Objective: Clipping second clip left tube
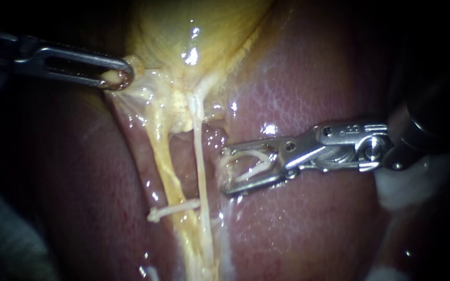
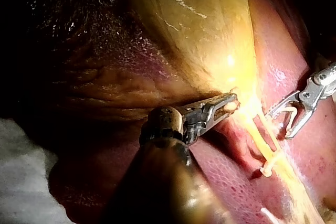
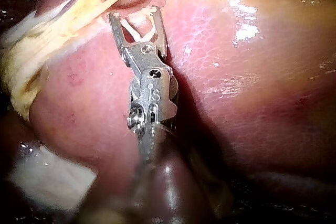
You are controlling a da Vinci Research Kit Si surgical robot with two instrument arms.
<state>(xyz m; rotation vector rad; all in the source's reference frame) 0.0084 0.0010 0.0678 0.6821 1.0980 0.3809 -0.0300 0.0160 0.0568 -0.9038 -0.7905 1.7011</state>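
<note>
My left instrument (image 1: 118, 78) comes in from the left, its end effector clenched on a nub of pale tissue (image 1: 111, 77) at the narrow end of the yellow gallbladder (image 1: 199, 26), and the strands below it are drawn taut. Two tubes run down from there over the liver (image 1: 313, 78): the thicker yellow left tube (image 1: 162, 166) and the thin white right tube (image 1: 199, 151) beside it. A placed clip (image 1: 175, 208) lies across the left tube low down. My right instrument (image 1: 225, 171) reaches in from the right with its end effector spread wide, gripping an open clip (image 1: 251, 169) seated between the jaws; its tips lie just beside the right tube, and neither tube is inside them
</note>
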